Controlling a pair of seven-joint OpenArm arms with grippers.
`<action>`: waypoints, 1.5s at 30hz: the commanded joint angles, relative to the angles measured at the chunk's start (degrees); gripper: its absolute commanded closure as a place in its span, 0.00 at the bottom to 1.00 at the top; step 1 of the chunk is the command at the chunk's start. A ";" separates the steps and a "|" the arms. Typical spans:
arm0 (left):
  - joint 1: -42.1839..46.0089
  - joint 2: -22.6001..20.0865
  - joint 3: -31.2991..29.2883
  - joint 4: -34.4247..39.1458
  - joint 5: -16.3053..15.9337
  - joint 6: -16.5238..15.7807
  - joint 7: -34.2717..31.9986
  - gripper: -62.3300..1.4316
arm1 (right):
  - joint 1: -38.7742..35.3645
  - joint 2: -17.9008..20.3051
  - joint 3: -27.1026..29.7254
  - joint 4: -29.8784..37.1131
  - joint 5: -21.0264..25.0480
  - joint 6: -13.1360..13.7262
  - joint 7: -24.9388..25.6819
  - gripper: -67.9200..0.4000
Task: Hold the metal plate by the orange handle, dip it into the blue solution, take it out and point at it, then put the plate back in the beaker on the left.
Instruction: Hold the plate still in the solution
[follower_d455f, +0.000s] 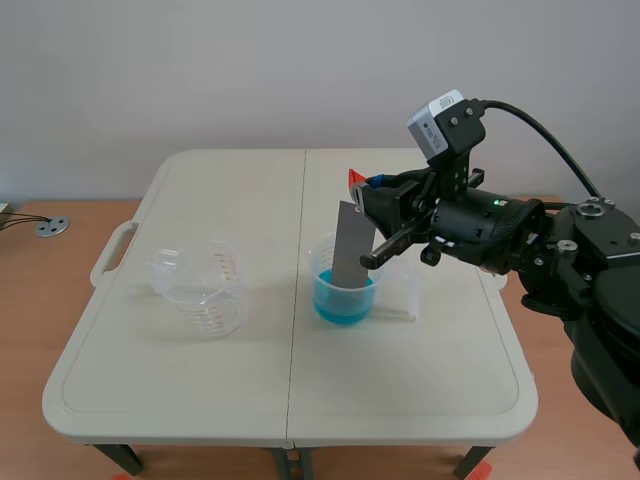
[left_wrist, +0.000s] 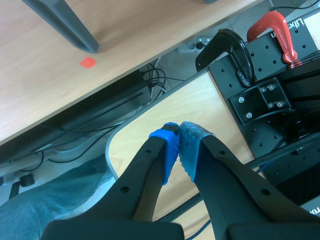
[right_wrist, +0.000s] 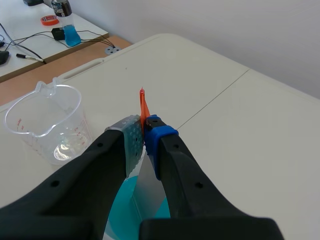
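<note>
Two clear plastic beakers sit on the cream folding table (follower_d455f: 170, 400): the empty beaker w/ red scale marks (follower_d455f: 200, 290) at centre-left of the scene frame, the beaker of blue solution (follower_d455f: 343, 298) at centre, well apart. The right gripper (right_wrist: 145, 132), entering from the frame's right, is clenched on the orange handle (right_wrist: 143, 105) of the grey metal plate (follower_d455f: 352, 245). The plate stands approx. upright, lower end inside the solution beaker, in the liquid. The left gripper (left_wrist: 179, 142) is off the table, pads pressed together on nothing, above a light wooden surface (left_wrist: 200, 100) beside a black perforated mount (left_wrist: 280, 65).
</note>
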 joint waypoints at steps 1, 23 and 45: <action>0.61 0.26 -0.31 1.03 0.02 -0.11 -0.81 0.93 | 0.72 0.00 0.35 0.22 0.00 0.70 0.61 0.97; 0.61 0.26 -0.31 1.03 0.02 -0.11 -0.76 0.93 | -0.87 0.00 0.37 11.89 1.79 0.70 -2.86 0.97; 0.63 -3.13 -0.57 3.41 -0.48 0.17 -1.25 0.93 | -6.01 0.15 2.40 30.45 9.70 0.70 -11.26 0.97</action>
